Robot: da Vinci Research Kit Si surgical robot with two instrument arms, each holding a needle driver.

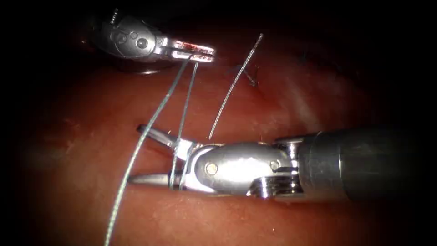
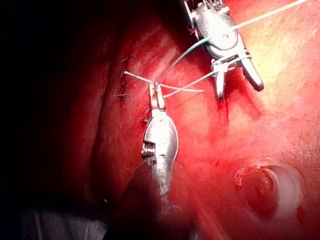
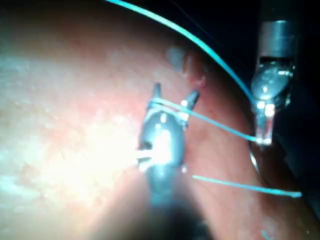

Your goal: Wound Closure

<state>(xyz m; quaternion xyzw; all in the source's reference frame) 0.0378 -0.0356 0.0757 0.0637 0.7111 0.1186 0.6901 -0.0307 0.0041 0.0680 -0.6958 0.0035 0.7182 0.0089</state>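
Presently, item: knot-tying stage, as judged. The left arm's silver needle driver [image 1: 200, 51], upper left of the endoscope frame, has its jaws pressed together on the thin grey-green suture thread [image 1: 182, 105]. The right arm's steel needle driver [image 1: 141, 155], lower centre, has its jaws spread, with the thread wound round them. A free thread tail [image 1: 234, 86] rises from the red pork tissue [image 1: 318, 91] at upper centre. Needle: whereabouts cannot be told. Next move, by judgement, calls for grasping that tail.
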